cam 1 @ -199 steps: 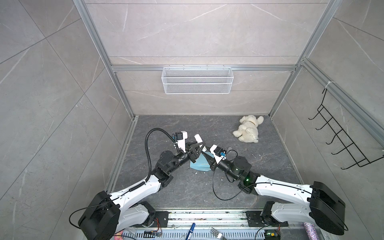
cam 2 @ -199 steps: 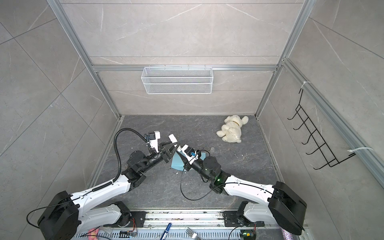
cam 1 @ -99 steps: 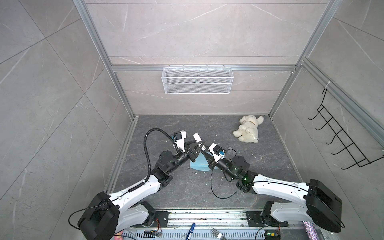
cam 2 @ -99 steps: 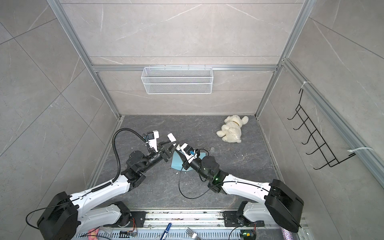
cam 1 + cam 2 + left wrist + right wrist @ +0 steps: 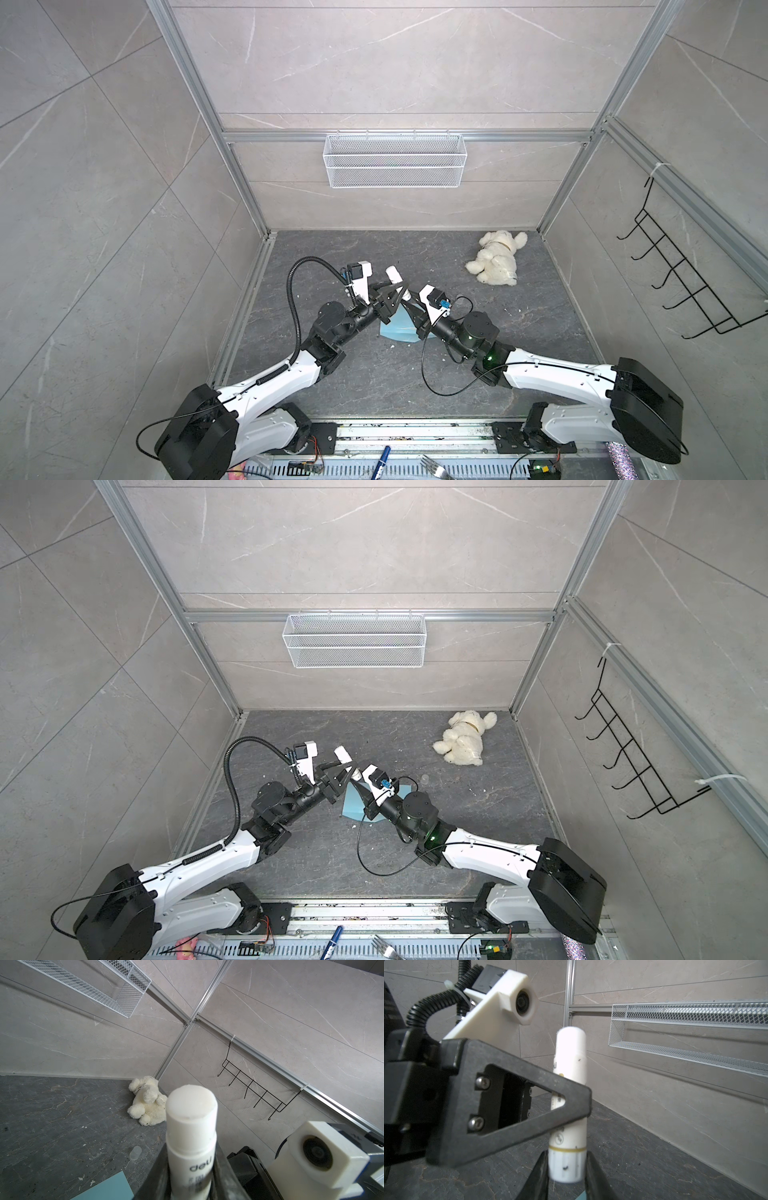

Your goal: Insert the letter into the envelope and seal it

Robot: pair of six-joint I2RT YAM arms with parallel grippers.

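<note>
White plastic, cylindrical, a glue stick (image 5: 394, 275) is shared by both arms in a top view: the left gripper (image 5: 400, 287) is clamped across its barrel and the right gripper (image 5: 408, 302) meets its lower end from the opposite side. Both forearms reach low from the near rail and their wrists converge mid-floor. The long light blue paper envelope (image 5: 395, 330) lies flat on the dark grey stone-look floor (image 5: 457, 395) directly under them, probably parked there so the glue lands straight on the flap. The tan letter shows nowhere; it may be inside the envelope, cannot tell. In a top view, a small clear plastic cap (image 5: 424, 778) lies loose near the envelope (image 5: 353, 806), so the stick is uncapped. The cream plush bear (image 5: 461, 739) sits well apart by the far wall. In the left wrist view, the stick (image 5: 191, 1126) rises out of the left gripper (image 5: 192, 1167), bare flat end up, jaws tight on the printed barrel. The cap (image 5: 135, 1152) and a corner of the envelope (image 5: 108, 1188) are on the floor beyond. In the right wrist view, the right gripper (image 5: 566, 1176) has its jaws pressed on both sides of the ribbed base below the gold ring, and a black triangular left finger (image 5: 519, 1066) crosses the barrel above. My read: one arm steadies the barrel while the other twists the base to wind glue out for sealing.
</note>
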